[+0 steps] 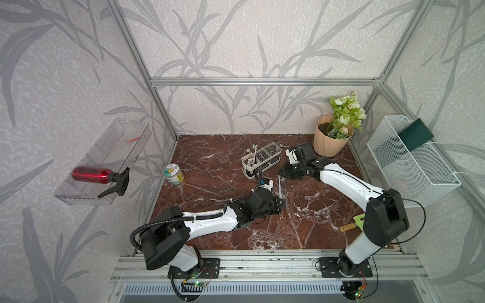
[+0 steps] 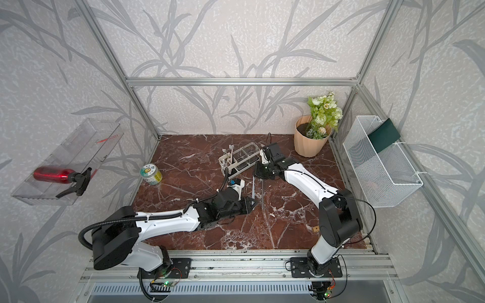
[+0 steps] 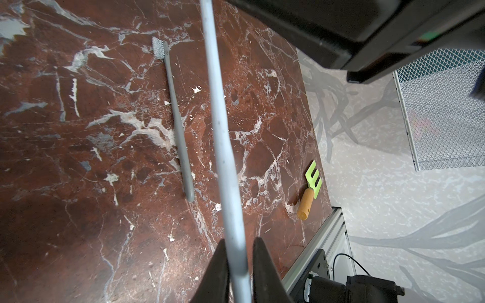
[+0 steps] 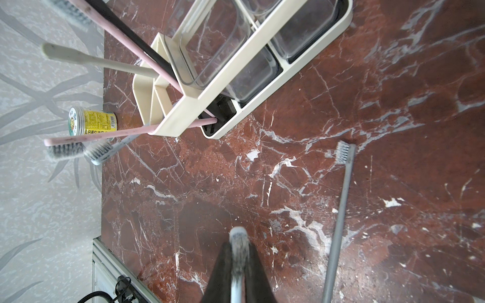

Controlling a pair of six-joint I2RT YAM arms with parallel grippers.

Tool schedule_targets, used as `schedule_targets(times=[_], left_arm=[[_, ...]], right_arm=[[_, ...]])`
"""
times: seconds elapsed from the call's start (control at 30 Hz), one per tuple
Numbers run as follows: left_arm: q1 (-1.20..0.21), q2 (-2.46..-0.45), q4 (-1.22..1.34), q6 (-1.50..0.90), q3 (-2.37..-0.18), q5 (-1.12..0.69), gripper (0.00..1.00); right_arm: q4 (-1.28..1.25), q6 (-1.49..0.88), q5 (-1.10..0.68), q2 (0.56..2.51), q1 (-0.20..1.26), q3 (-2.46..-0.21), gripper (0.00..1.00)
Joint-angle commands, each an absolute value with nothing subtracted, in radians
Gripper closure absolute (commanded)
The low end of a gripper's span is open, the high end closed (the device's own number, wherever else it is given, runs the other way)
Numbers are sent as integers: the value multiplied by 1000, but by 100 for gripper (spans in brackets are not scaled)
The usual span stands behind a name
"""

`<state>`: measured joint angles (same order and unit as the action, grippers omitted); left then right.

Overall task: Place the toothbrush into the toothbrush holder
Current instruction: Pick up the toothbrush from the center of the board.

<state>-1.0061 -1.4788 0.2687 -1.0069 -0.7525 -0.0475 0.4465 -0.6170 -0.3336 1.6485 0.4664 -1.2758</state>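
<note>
Toothbrush [image 3: 223,147] was held over desk [image 3: 78,157], near holder [image 4: 223,86]. Handle was clamped by left fingers [image 3: 217,267], head by right fingers [image 4: 217,272]. Grey brush [image 3: 175,115] was seen lying alongside.

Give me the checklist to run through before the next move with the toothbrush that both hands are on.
1. Right hand gripping the pale toothbrush: ok, shut on its bristle end.
2. Left hand clamped on the handle: cannot tell. Its fingers flank it closely, but contact on both sides is unclear.
3. Grey toothbrush out of the way: ok, lying on the table beside the held one.
4. Toothbrush holder upright: ok.
5. Room in the holder: ok. Its end slot holds several brushes, but the clear compartments look empty.
</note>
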Motion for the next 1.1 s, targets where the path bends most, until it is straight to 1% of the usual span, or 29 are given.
schedule_targets(times=[0.0, 0.13, 0.27, 0.43, 0.5, 0.53, 0.57, 0.73, 0.8, 0.9, 1.07], left_arm=[[-1009, -1467, 288, -1017, -737, -21, 84], [-1008, -1465, 282, -1014, -736, -18, 86], [-1009, -1462, 272, -1010, -734, -13, 91], [-1009, -1448, 227, -992, -736, -9, 99], [-1009, -1435, 185, -972, -741, -20, 100], [-1009, -1426, 148, -959, -747, -27, 100], [-1009, -1415, 104, -941, -756, -34, 100], [-1008, -1355, -174, -841, -803, -47, 100], [-1009, -1336, -306, -790, -834, -44, 100], [-1008, -1305, -486, -710, -877, -31, 100], [-1008, -1294, -691, -575, -962, -32, 100]], right_arm=[[435, -623, -339, 1623, 463, -1266, 100], [439, -623, -337, 1616, 463, -1266, 100], [442, -623, -334, 1608, 462, -1264, 100], [457, -611, -341, 1596, 462, -1264, 99], [466, -601, -346, 1587, 458, -1264, 89], [473, -593, -353, 1580, 454, -1265, 81], [482, -580, -360, 1574, 450, -1267, 76], [529, -527, -362, 1536, 425, -1248, 56], [531, -501, -370, 1525, 420, -1231, 51], [548, -460, -439, 1539, 419, -1223, 47], [523, -444, -620, 1598, 422, -1205, 47]])
